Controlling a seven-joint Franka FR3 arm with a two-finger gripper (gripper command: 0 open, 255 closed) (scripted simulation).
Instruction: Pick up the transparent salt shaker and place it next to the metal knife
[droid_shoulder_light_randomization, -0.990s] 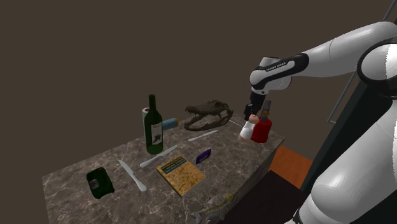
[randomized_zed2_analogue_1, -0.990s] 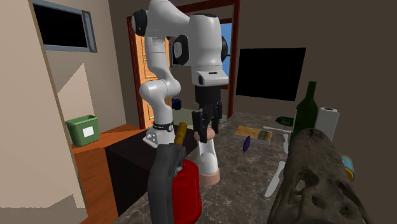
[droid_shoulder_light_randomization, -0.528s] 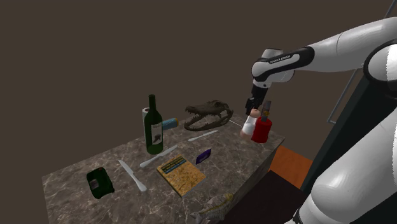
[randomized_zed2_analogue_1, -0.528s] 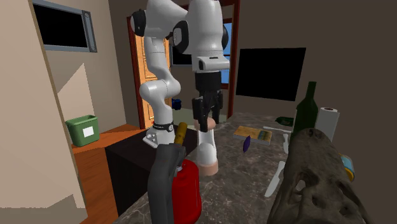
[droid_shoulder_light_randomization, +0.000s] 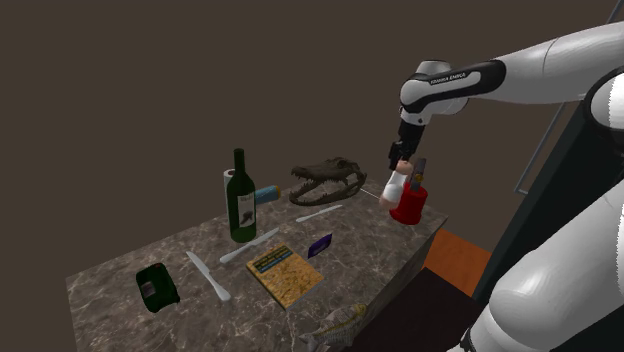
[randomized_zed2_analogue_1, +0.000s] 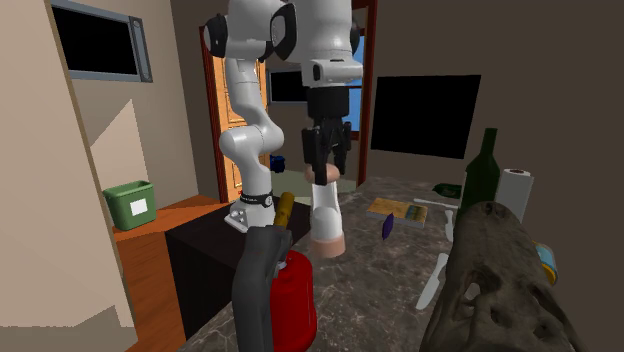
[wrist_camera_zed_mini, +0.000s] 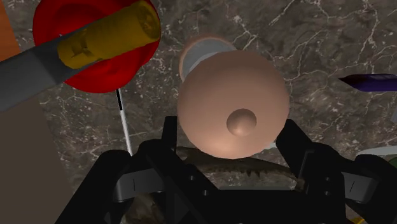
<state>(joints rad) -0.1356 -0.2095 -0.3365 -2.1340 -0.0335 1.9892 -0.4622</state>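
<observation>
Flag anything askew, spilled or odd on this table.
Nothing looks spilled or broken. The shaker hangs slightly tilted in the gripper, and a fish lies right at the edge of the table.

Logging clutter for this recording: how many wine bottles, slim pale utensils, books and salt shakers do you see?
Wine bottles: 1
Slim pale utensils: 3
Books: 1
Salt shakers: 1
Total: 6

Veined marble tabletop (wrist_camera_zed_mini: 305, 57), green glass bottle (droid_shoulder_light_randomization: 241, 205), smooth matt pink-capped shaker (wrist_camera_zed_mini: 230, 105)
</observation>
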